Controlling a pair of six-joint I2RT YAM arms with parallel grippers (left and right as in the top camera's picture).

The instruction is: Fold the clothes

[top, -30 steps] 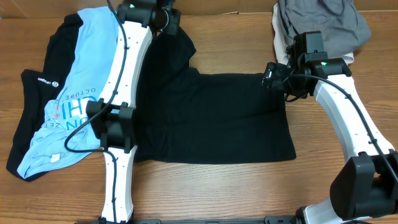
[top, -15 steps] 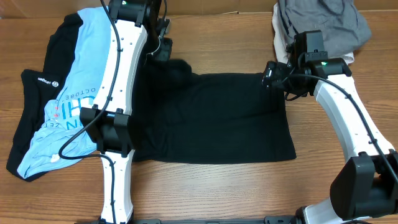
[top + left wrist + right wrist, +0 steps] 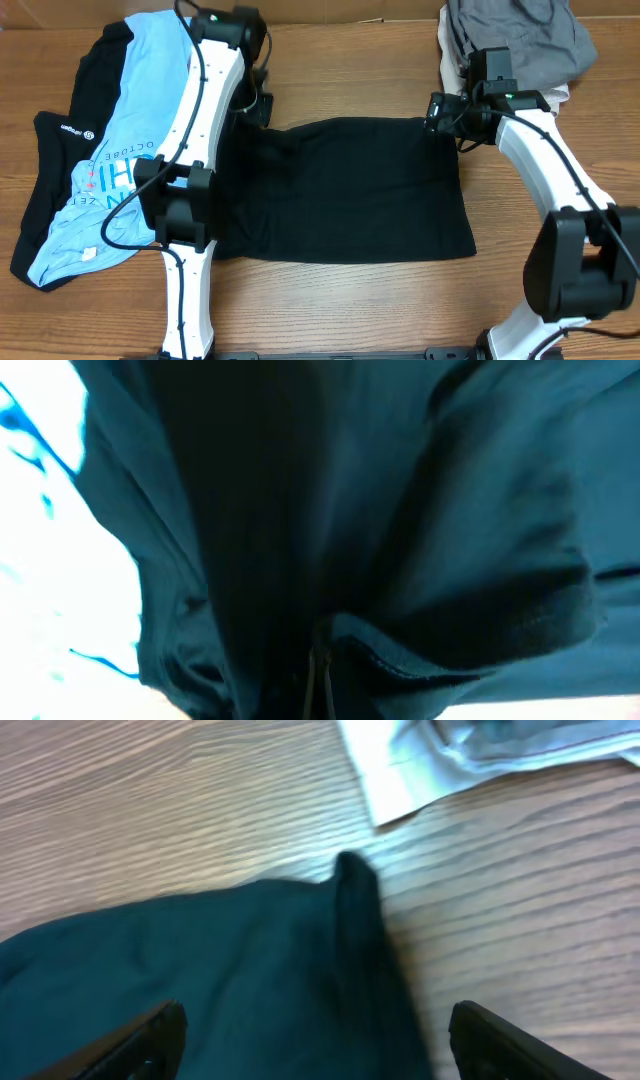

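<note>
The left gripper [image 3: 259, 100] was clamped on a fold of the black shirt [image 3: 350, 190]; only its wrist view showed this pinch. The right gripper [image 3: 320, 1036] stood wide, with the shirt's corner ahead of its fingers. The overhead and right wrist views showed the shirt spread on the table [image 3: 330, 300].

A robot lab bench: a white left arm [image 3: 205, 110] and right arm [image 3: 545, 170] stand at the near edge of a wood-grain table [image 3: 350, 300].

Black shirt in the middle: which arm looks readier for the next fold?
Probably left: the left gripper is shut on the black shirt, while the right gripper hangs open at its far corner, holding nothing.
</note>
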